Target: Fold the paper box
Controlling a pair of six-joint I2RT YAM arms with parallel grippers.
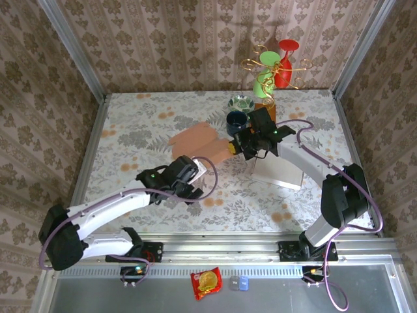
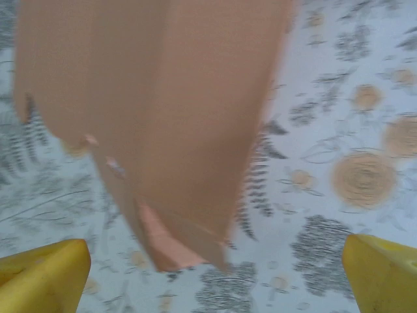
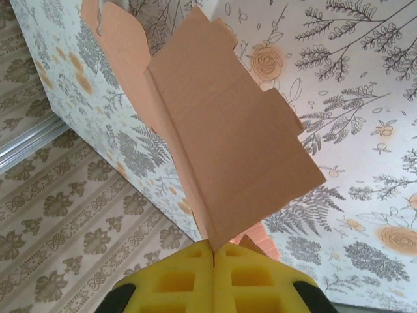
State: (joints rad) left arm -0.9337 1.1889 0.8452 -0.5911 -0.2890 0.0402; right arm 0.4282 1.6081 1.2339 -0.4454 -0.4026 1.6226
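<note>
**One Paper Box, Held on One Side**

I have two sets of fingers and there is one paper box to fold.

My right fingers are pressed tight together. They pinch one edge of the paper box between them. Seen from my right wrist, the box rises from the pinch at the bottom of the frame up to the top left. It is flat and tan, with a fold line down it and little flaps along its edges.

My left fingers are spread wide apart, one in each bottom corner of my left wrist view. They hold nothing. The paper box hangs in the upper middle of that view, above the tabletop. It does not touch either finger.

From above, the box lies in the middle of the flowered tabletop. My right fingers grip its right end. My left fingers are just below its left part.

Other things sit around. I count one white box right of the middle, under my right arm. One blue cup and one bowl stand just above the paper box. One red glass and one green glass stand at the top right. One red snack pack lies at the bottom edge.
</note>
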